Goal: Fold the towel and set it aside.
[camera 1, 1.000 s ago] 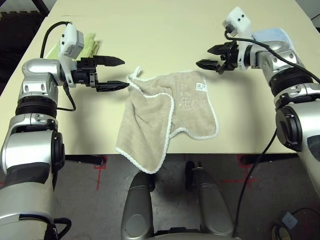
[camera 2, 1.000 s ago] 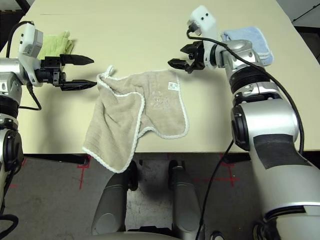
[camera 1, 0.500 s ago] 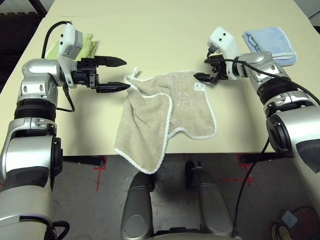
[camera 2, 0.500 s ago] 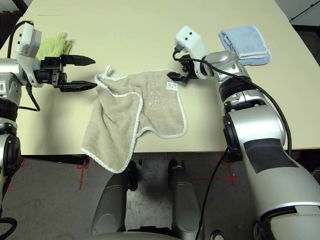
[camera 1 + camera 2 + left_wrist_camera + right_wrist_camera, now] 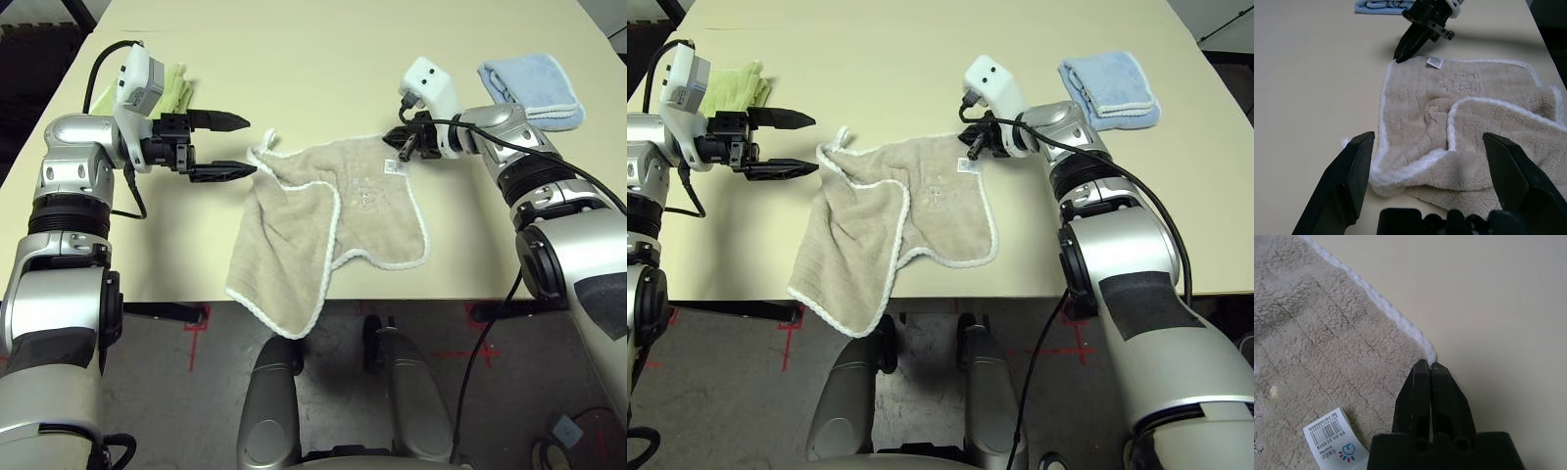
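While the towel (image 5: 333,220) lies rumpled on the desk (image 5: 323,59), one flap doubled over itself and its near end hanging off the desk's front edge, I am at the gripping step of the fold. My right pincer (image 5: 1426,368) is clenched right at the towel's far corner, tips pressed together at the white edging beside the small tag (image 5: 1332,435). Whether cloth is really caught between the tips I cannot tell; they look fully together with the hem lying just ahead of them. My left pincer (image 5: 227,145) hangs released, jaws wide, just short of the towel's opposite far corner where a little loop of edging (image 5: 263,147) sticks up.

As I judge it, the next move calls for the right pincer to lift the towel alone by its corner, while the left pincer stays open. If the right grip is empty, it needs reopening and a deeper bite.

From the right wrist I see the tag's barcode and the closed tips against the hem. From the left wrist, the doubled flap (image 5: 1508,127) sits between my open fingers. From the head I see a green towel (image 5: 176,86) behind the left pincer and a blue towel (image 5: 532,86) beyond the right arm.
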Tool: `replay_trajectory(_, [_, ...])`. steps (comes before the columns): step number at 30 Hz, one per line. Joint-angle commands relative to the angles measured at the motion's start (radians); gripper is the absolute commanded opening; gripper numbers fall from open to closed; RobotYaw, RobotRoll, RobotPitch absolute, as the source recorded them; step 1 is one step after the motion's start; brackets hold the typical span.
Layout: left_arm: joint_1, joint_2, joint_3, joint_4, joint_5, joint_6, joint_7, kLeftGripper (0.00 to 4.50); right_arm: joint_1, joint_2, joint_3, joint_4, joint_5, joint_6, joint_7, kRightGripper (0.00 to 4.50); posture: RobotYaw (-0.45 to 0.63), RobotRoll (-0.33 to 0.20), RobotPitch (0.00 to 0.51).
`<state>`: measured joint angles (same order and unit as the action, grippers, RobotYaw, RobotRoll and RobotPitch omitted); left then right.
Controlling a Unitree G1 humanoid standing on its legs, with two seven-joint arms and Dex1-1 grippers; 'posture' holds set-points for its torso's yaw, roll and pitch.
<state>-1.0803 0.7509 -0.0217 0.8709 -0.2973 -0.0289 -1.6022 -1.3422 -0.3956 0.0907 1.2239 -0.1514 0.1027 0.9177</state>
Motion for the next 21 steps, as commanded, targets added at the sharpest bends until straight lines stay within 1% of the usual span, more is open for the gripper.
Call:
replay_trajectory(1, [0.023, 0.0, 0.0, -0.017, -0.013, 0.017, -0.012, 4.5, -0.023, -0.03, -0.058, 0.001, 0.054, 0.005, 0.012, 0.04, -0.01, 0.0, 0.34])
replay_trajectory(3, [0.024, -0.01, 0.021, -0.011, -0.008, 0.025, -0.007, 4.5, -0.025, -0.039, -0.092, -0.011, 0.085, -0.067, 0.007, 0.04, -0.01, 0.0, 0.338])
replay_trajectory(5, [0.026, -0.026, 0.04, -0.005, -0.004, 0.02, 0.025, 4.5, -0.03, -0.051, -0.125, -0.018, 0.106, -0.158, -0.037, 0.04, -0.01, 0.0, 0.335])
replay_trajectory(7, [0.023, -0.059, 0.067, 0.007, -0.003, 0.017, 0.098, 4.5, -0.066, -0.044, -0.191, -0.038, 0.171, -0.285, -0.044, 0.04, -0.02, 0.0, 0.325])
replay_trajectory(9, [0.015, -0.086, 0.089, 0.012, -0.006, 0.03, 0.157, 4.5, -0.108, -0.033, -0.236, -0.045, 0.219, -0.36, -0.035, 0.04, -0.02, 0.0, 0.32])
replay_trajectory(13, [0.007, -0.118, 0.11, 0.006, -0.005, 0.036, 0.201, 4.5, -0.194, -0.024, -0.276, -0.037, 0.263, -0.446, -0.015, 0.04, -0.02, 0.0, 0.314])
replay_trajectory(21, [-0.04, -0.177, 0.148, 0.032, -0.012, 0.046, 0.264, 4.5, -0.446, -0.036, -0.364, -0.033, 0.357, -0.519, -0.048, 0.04, -0.03, 0.0, 0.298])
